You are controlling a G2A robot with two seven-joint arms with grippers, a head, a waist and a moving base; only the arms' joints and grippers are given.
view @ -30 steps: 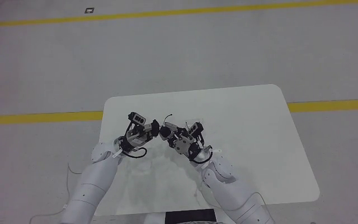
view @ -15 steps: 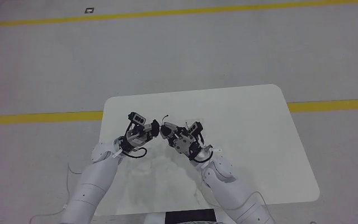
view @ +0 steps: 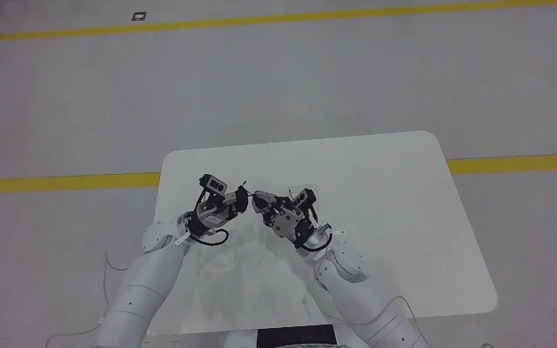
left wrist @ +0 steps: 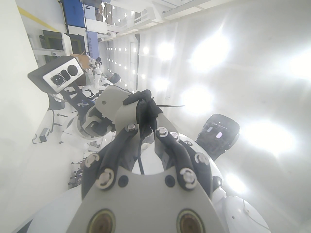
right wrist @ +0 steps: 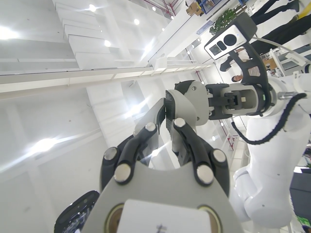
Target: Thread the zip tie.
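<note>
**Both claws closed and meeting tip to tip; zip tie held in the left claw**

The left claw [left wrist: 145,115] is closed on the zip tie [left wrist: 140,158]. The thin black strap runs up between its two fingers [left wrist: 167,124] into the dark pads. A short free end sticks out sideways just past the tips.

The right claw [right wrist: 165,116] has its fingers pressed together, pad against pad. Whether the strap is also caught between them cannot be told.

The two claws point at each other and their tips meet. Whether they touch or stand just apart cannot be told. The zip tie sits at this meeting point, clear of the surface below.

Seen from above, both arms come in from the robot's side and angle inward. The claws join over the left part of the white counter [view: 392,174].

Around the counter is a grey floor [view: 348,78]. One yellow line [view: 261,19] crosses it well beyond the counter. A second yellow line [view: 78,183] passes behind the counter at about the level of the claws.
</note>
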